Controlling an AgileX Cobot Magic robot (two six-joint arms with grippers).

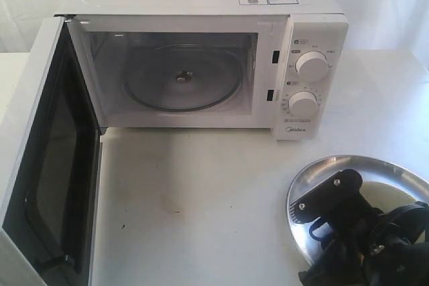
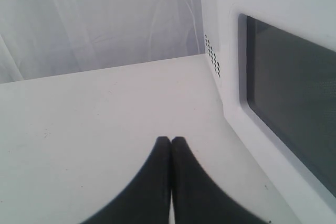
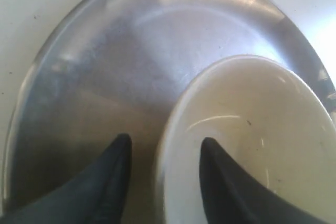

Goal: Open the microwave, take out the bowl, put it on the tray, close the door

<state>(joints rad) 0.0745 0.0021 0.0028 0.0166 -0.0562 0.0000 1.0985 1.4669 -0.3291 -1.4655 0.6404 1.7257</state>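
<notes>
The white microwave (image 1: 315, 5) stands at the back with its door (image 1: 50, 165) swung wide open to the left. Its cavity holds only the glass turntable (image 1: 182, 78). The cream bowl (image 3: 262, 124) sits on the silver tray (image 3: 105, 66), off to one side of it. My right gripper (image 3: 166, 140) is open astride the bowl's rim, one finger inside and one outside. In the exterior view the right arm (image 1: 362, 232) covers much of the tray (image 1: 315, 179), and a strip of the bowl (image 1: 395, 195) shows. My left gripper (image 2: 171, 139) is shut and empty beside the door's outer face (image 2: 294, 114).
The open door juts far forward along the table's left side. The control panel with two knobs (image 1: 312, 65) faces the tray. White table top (image 1: 201, 205) lies between door and tray. A white cloth backdrop hangs behind.
</notes>
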